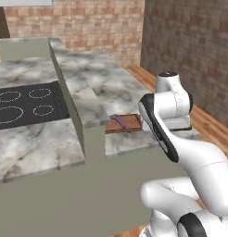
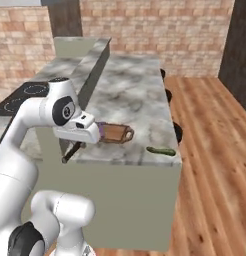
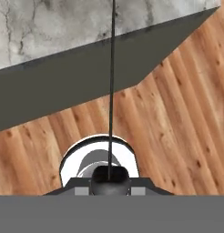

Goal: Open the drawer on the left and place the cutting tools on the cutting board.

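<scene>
The gripper (image 2: 80,142) is clamping the knife (image 2: 71,152), a thin dark tool sticking out down and to the left below the hand in the right base view; in the hand view the knife (image 3: 112,82) is running as a thin black line straight up from between the fingers, seen edge-on, and the jaws are apart, with its thick dark handle between them. The hand is hanging at the near edge of the counter (image 2: 130,95), just beside the board (image 2: 115,133), which is lying near the front of the marble top. The purple tool (image 1: 118,121) is already lying on the board (image 1: 127,123), so one of the two tools looks placed. The knife is lifted but not yet over the board, more off the counter edge, over the wood floor (image 3: 177,118). The drawer is hidden behind the arm and counter, so whether it's open can't be told here. Remaining, by my read: carrying the knife over the board, lowering it beside the purple tool and letting go. A green item (image 2: 161,150) is lying on the counter's right corner, well apart from the board.
</scene>
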